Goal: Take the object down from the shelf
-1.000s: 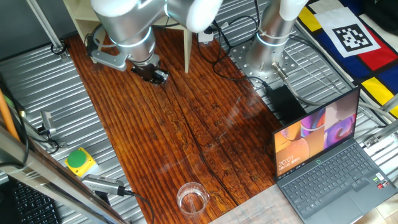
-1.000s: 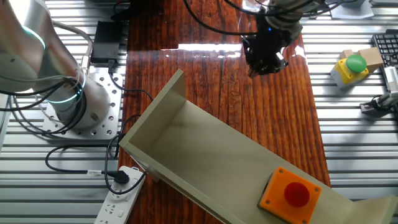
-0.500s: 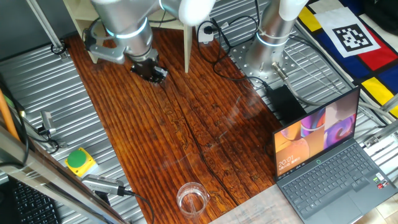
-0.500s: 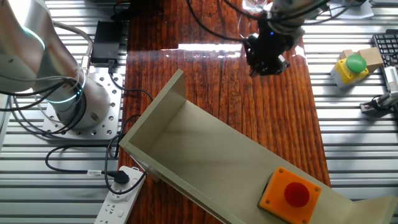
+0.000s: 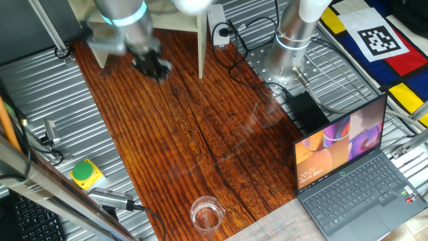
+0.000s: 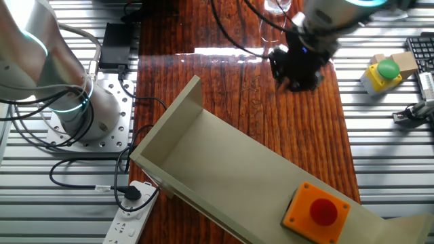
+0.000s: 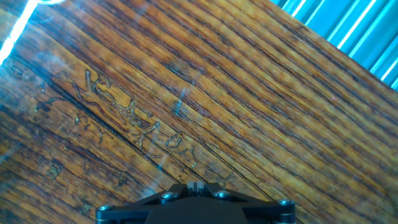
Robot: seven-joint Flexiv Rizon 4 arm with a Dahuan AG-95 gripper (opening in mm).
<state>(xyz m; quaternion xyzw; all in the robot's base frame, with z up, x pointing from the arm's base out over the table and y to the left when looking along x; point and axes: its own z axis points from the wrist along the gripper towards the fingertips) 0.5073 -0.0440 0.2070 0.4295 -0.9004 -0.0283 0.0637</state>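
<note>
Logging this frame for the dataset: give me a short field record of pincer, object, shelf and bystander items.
pincer: blurred, above the wooden tabletop, jaw state unreadable
holding: nothing visible
object: orange box with red button, on the shelf board
shelf: beige unit, near the arm base
contact: pincer well apart from the box
hand view: mostly bare wood grain
bystanders: yellow box with green button, glass, open laptop

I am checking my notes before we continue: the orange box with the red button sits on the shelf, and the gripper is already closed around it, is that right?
Not quite. The orange box does sit on the shelf, but the gripper is not around it: the other fixed view shows it apart from the box, out over the wooden table, holding nothing.
</note>
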